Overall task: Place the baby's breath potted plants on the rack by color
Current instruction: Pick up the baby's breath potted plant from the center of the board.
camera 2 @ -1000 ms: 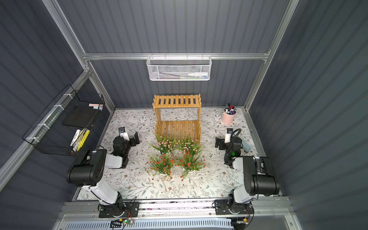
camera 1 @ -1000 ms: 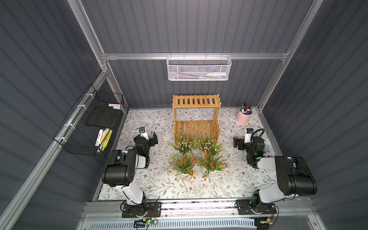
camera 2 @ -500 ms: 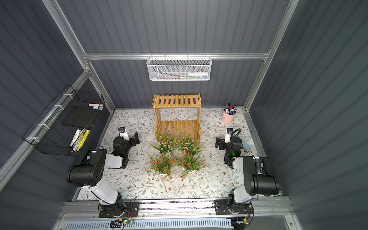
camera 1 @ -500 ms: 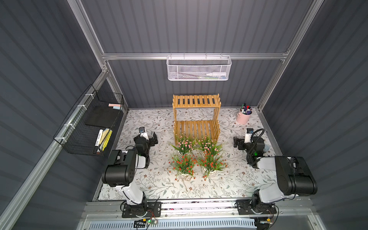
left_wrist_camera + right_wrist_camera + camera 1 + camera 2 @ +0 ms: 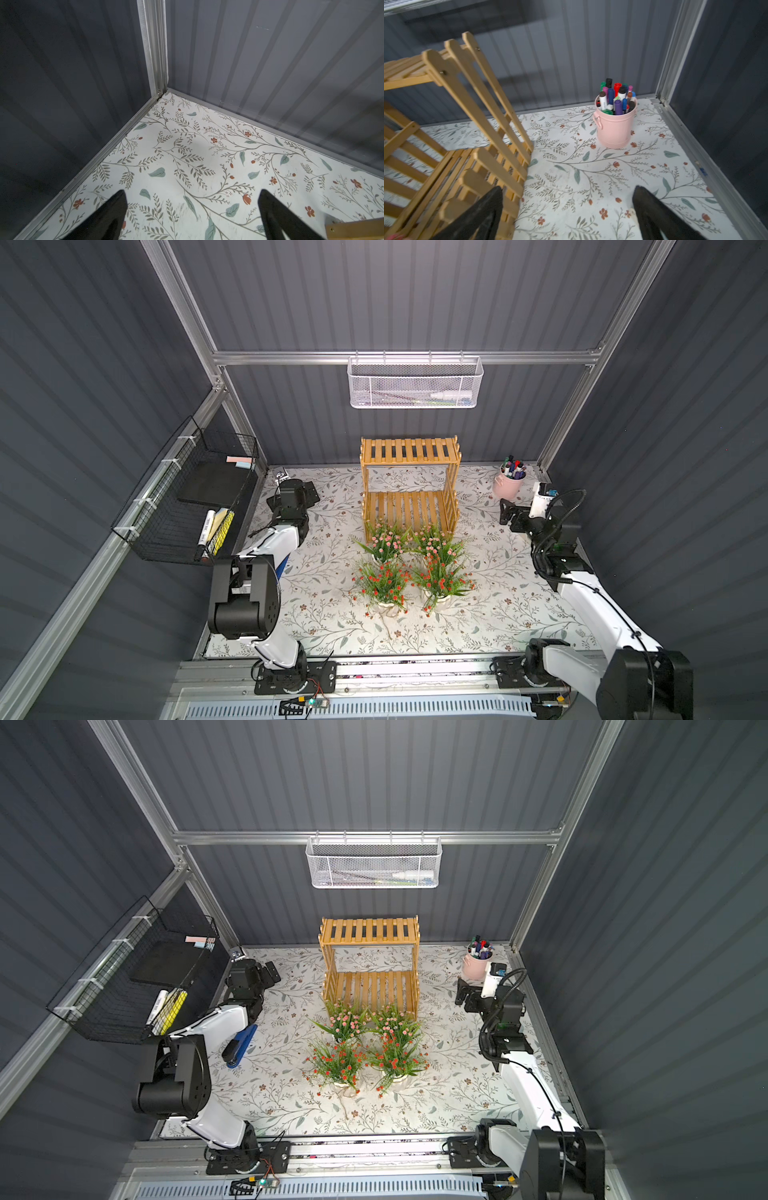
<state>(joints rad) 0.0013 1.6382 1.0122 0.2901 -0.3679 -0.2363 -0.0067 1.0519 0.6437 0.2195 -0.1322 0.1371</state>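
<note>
Although print on the markers is too small to read, you see four baby's breath potted plants upright on the mat, pink pair just before the rack, red pair nearer. Jaws of the left gripper and right gripper stand apart, empty. Open mat flanks the cluster.

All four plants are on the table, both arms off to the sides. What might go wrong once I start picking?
The red plants and pink plants stand packed together, leaves overlapping; lifting one may drag or tip a neighbour. The pink ones stand close in front of the rack, so a grasp there might bump it. The pen cup stands near the right arm; a swing may knock it.
</note>
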